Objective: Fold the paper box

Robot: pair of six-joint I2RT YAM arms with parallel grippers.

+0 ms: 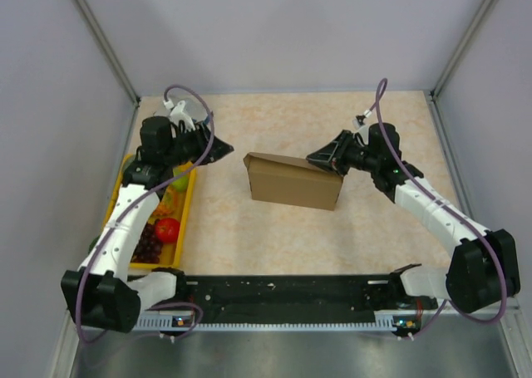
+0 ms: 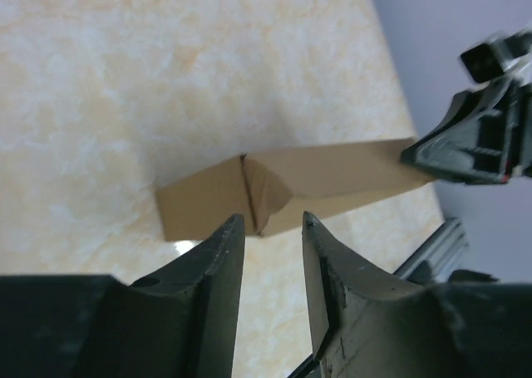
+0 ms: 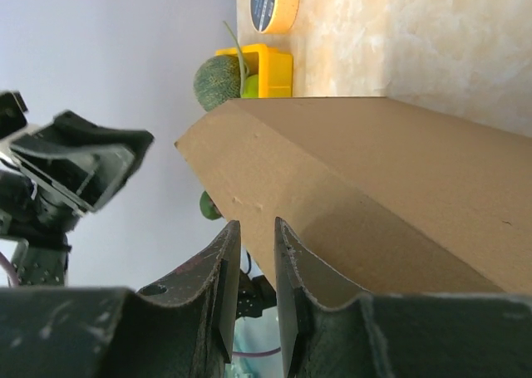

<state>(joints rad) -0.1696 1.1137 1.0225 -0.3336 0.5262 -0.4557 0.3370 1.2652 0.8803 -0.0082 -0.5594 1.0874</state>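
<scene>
The paper box [image 1: 293, 181] is a brown cardboard carton standing in the middle of the table, its long side towards the arms. My left gripper [image 1: 226, 150] hovers a little left of its left end, open and empty. In the left wrist view the box's end flaps [image 2: 249, 191] lie just beyond the fingertips of the left gripper [image 2: 273, 220]. My right gripper [image 1: 316, 158] is at the box's upper right back edge. In the right wrist view its jaws [image 3: 256, 225] stand narrowly apart with nothing between them, and the box [image 3: 374, 179] lies close beside the right finger.
A yellow tray [image 1: 188, 220] at the left holds a red apple [image 1: 167, 229], dark grapes [image 1: 148, 245] and green fruit [image 1: 179, 181]. A yellow tape roll [image 3: 274, 2] lies on the far table. Grey walls enclose the table. A black rail [image 1: 283, 291] runs along the near edge.
</scene>
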